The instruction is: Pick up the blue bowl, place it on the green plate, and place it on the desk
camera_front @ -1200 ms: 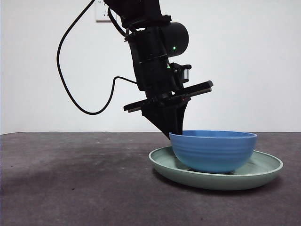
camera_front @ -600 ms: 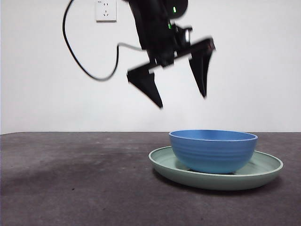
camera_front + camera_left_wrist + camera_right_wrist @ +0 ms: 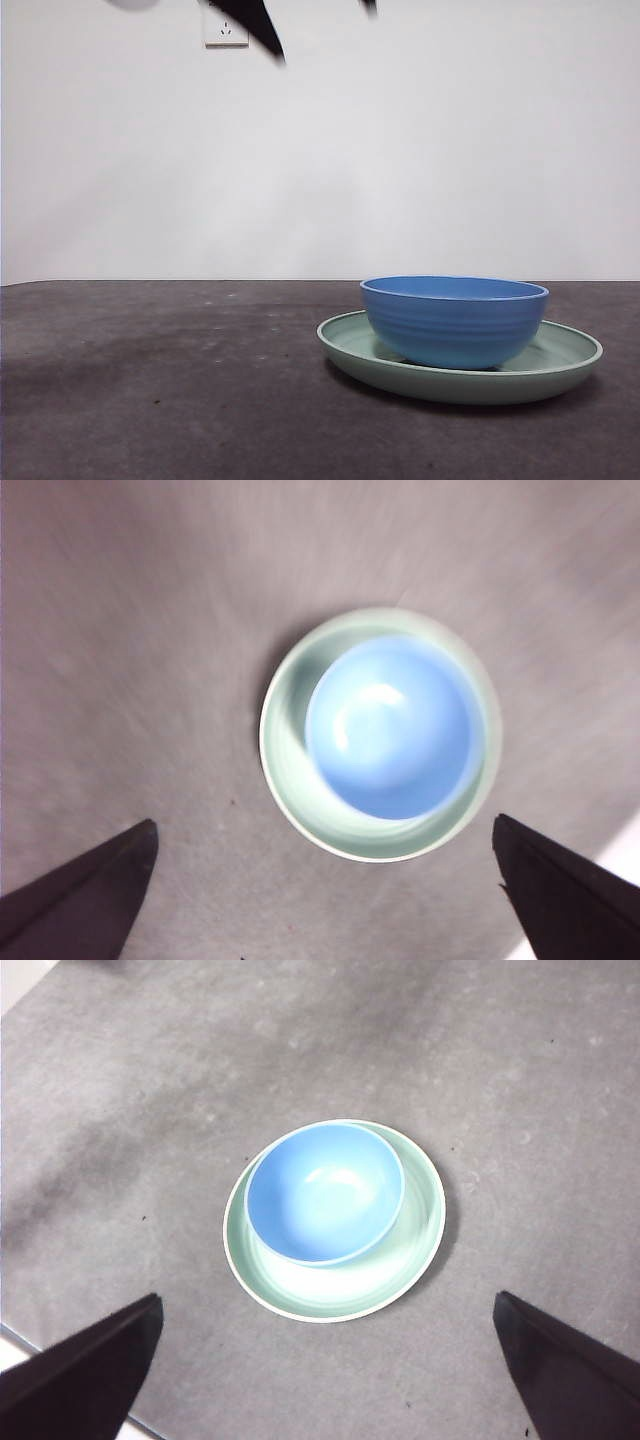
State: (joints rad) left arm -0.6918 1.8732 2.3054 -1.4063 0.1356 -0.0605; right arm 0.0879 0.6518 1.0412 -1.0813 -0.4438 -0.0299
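Note:
The blue bowl [image 3: 455, 320] stands upright inside the green plate [image 3: 560, 366], which rests on the desk [image 3: 150, 380] at the right. My left gripper [image 3: 322, 30] shows only as two black tips at the top edge of the front view, high above the bowl. Its wrist view is blurred and looks straight down on the bowl [image 3: 390, 725] and the plate [image 3: 285, 730], with the left gripper [image 3: 323, 822] open and empty. My right gripper [image 3: 326, 1299] is also open and empty, high over the bowl [image 3: 325, 1192] and the plate [image 3: 412, 1250].
A white wall with a socket [image 3: 225, 25] stands behind the desk. The desk's edge shows as a pale strip [image 3: 15, 1360] in the right wrist view and a pale corner [image 3: 620, 860] in the left wrist view.
The left gripper let go of the bowl's rim, opened and rose almost out of the front view. The bowl and plate have stayed where they were.

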